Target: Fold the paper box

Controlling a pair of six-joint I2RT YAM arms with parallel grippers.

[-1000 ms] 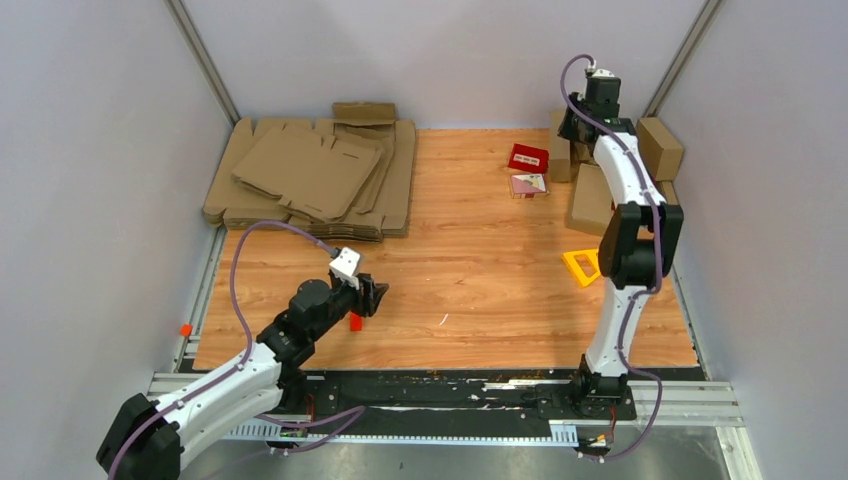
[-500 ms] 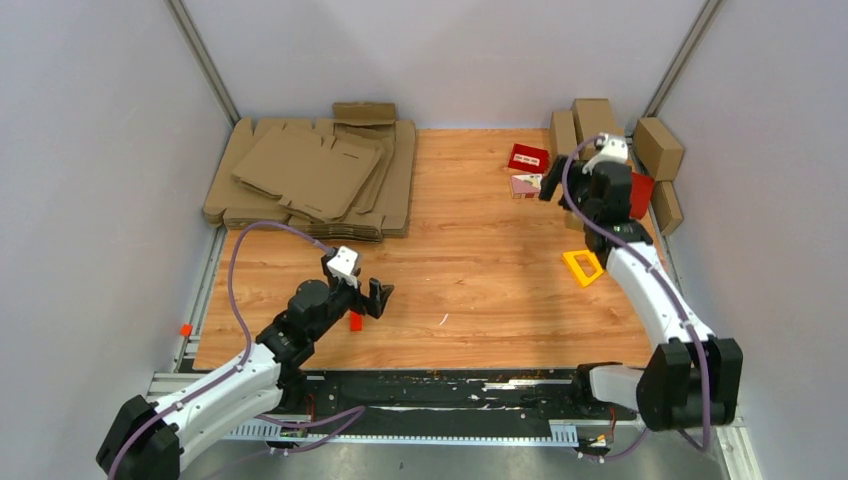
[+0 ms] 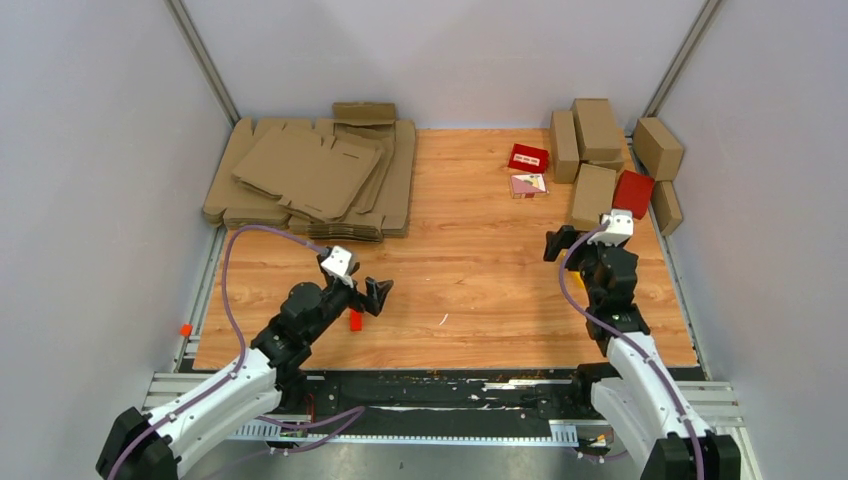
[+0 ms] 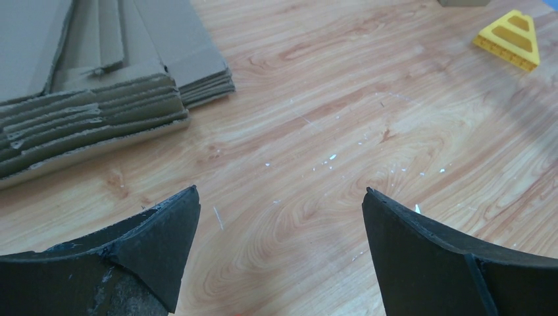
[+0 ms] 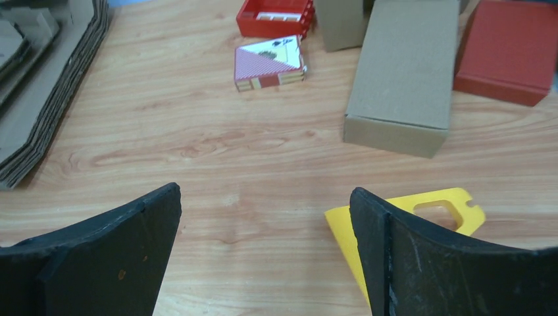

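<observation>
Flat brown paper box sheets lie in a stack (image 3: 315, 180) at the back left, whose edge also shows in the left wrist view (image 4: 99, 85). Several folded brown cartons (image 3: 595, 125) stand at the back right; the nearest one (image 5: 405, 72) lies ahead of my right gripper. My left gripper (image 3: 378, 295) hovers over bare wood near the front left, open and empty (image 4: 280, 191). My right gripper (image 3: 555, 243) is open and empty too (image 5: 266, 190), at mid-right, short of the cartons.
A yellow triangle (image 5: 408, 204) lies just under the right gripper's right finger. A red box (image 3: 633, 190), a red tray (image 3: 528, 157) and a card pack (image 3: 528, 184) sit by the cartons. A small red piece (image 3: 355, 320) lies below the left gripper.
The right arm has pulled back from the back-right corner toward the near side, and its gripper has opened. The left gripper has opened wider and barely moved.
</observation>
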